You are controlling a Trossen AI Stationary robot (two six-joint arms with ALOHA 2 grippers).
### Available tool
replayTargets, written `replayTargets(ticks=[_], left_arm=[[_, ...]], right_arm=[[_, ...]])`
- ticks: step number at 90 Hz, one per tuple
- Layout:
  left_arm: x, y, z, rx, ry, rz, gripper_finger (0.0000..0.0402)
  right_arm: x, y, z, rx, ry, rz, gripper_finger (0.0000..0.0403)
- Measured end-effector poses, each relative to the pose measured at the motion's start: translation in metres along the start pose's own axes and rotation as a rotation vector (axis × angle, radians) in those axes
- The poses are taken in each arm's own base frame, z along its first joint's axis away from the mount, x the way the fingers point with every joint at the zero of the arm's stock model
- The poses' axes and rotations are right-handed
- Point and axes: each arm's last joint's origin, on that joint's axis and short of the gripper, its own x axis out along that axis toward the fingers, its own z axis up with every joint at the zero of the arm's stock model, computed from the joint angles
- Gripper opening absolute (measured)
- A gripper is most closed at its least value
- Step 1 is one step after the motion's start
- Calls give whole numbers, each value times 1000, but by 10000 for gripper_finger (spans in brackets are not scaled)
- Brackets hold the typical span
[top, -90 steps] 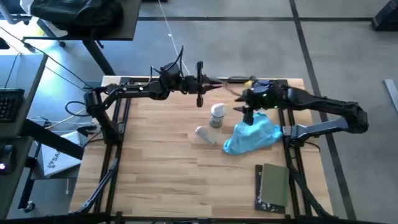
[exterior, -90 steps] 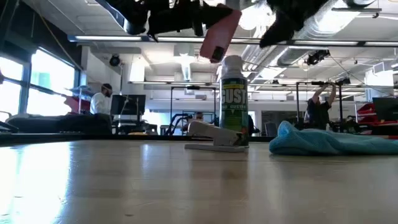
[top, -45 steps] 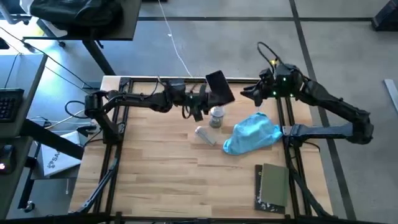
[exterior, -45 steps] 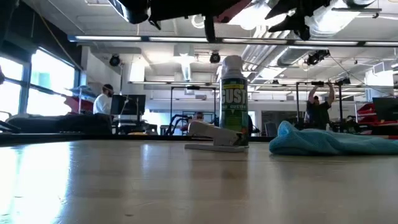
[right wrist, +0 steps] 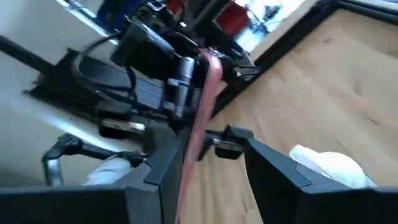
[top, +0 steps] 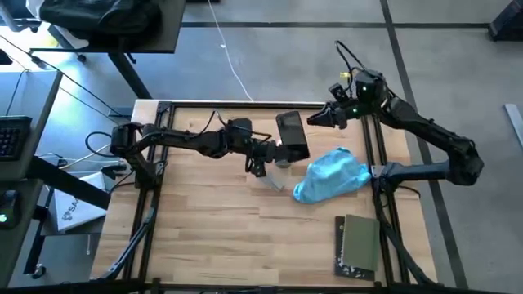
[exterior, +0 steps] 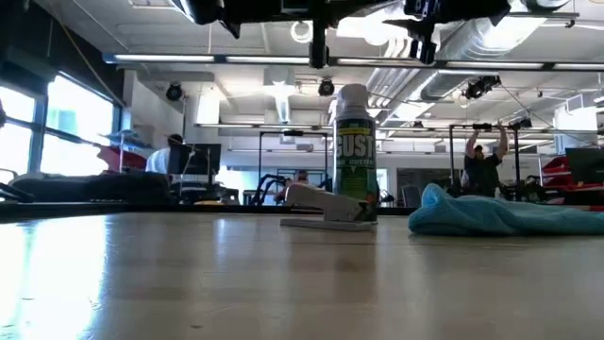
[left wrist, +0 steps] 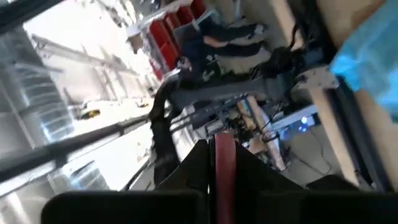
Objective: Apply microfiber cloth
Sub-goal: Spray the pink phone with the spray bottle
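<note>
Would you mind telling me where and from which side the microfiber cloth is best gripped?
Probably from straight above, pinching the raised fold near the middle of the microfiber cloth. It lies crumpled in a loose heap on the table, so its thin flat edges offer little to close on, while its bunched ridges stand up.

Bottle (top: 283, 155) under left gripper (top: 282, 149) largely hidden from above.

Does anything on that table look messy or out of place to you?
Mostly tidy. The microfiber cloth lies in a crumpled heap on the table's right side, untouched, and the left gripper holds a flat dark slab in the air above the spray can.
</note>
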Motion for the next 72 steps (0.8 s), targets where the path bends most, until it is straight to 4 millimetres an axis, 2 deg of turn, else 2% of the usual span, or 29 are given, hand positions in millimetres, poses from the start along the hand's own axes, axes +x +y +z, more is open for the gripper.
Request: replayTargets(ticks=[20,38,55,72], left_arm=[[1,1,5,41,-59,19,10],[0,-1,6,-2,-86,-18,10],[0,-3,6,4,-79,-38,10],[1,-9,8,-66,-71,-79,10]], right_arm=[[17,-14,4,43,45,45,142],[31,-14,7,34,71,139,142],[22,-20,9,41,59,110,142],[9,-11,15,-28,4,132,142]])
